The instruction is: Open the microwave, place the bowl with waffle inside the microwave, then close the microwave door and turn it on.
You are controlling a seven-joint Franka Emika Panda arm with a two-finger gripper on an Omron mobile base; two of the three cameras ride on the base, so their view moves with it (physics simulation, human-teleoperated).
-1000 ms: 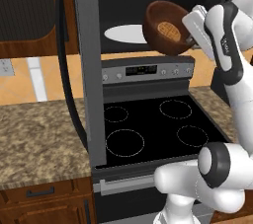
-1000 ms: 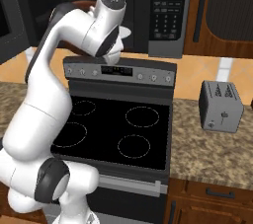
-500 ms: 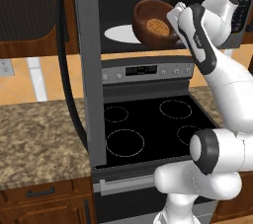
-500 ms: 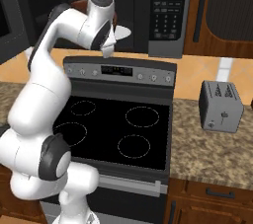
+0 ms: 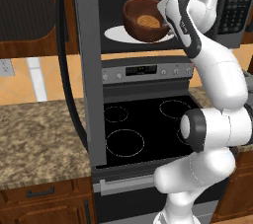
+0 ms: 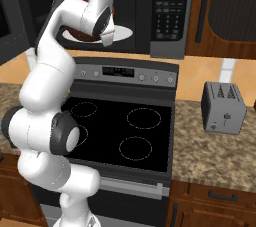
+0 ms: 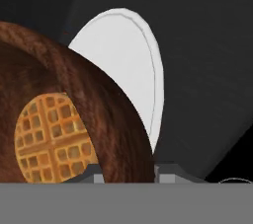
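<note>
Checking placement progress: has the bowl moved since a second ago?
Yes. In the left base view the bowl has gone left and deeper into the microwave, from beyond the turntable plate's right edge to over it.

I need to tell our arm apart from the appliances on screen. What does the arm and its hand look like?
The arm is glossy white, built of rounded, tube-like segments joined by dark grey joint bands and round dark end caps, as at the elbow. No cables are visible, but there is a small printed marking near the wrist. The hand is white as well; in the hand view its finger tips show small and grey.
</note>
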